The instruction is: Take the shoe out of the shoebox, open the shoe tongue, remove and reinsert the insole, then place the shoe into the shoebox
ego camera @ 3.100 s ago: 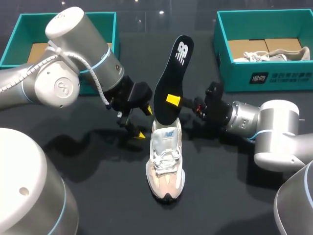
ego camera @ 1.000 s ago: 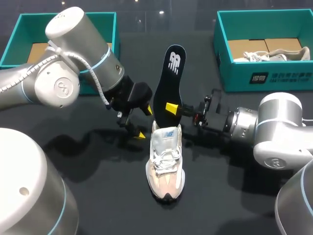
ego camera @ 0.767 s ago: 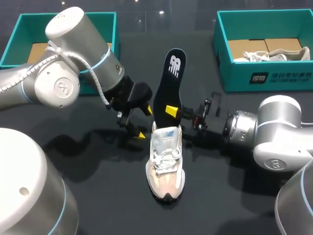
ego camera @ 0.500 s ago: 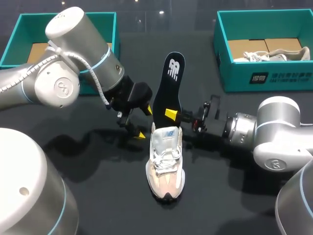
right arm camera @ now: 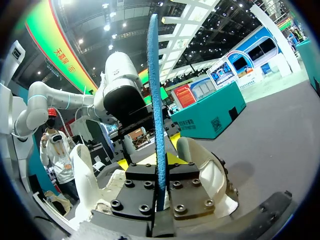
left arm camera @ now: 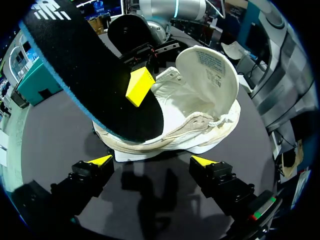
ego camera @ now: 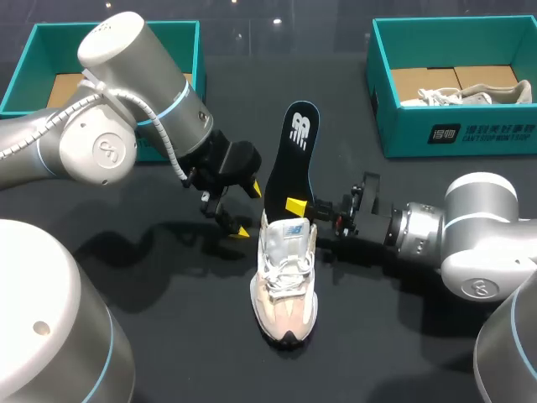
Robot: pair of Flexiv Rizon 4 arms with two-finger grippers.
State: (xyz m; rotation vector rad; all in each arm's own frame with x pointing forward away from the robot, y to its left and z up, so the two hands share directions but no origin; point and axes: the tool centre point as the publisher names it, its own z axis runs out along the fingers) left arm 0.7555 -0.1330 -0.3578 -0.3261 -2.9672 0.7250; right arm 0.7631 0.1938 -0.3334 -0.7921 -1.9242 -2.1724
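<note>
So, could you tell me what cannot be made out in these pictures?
Head view: lower end of the insole, hidden behind the collar of the shoe.
Head view: far finger of the right gripper, behind the insole.
Head view: part of the left shoebox, covered by the left arm.
Left wrist view: part of the shoe's opening, covered by the insole.

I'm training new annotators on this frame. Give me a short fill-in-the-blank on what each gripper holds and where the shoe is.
1. The right gripper is shut on the upright black ___.
2. The left gripper is ___ and holds nothing.
3. The shoe rests on the dark ___.
Missing words: insole; open; table.
</note>
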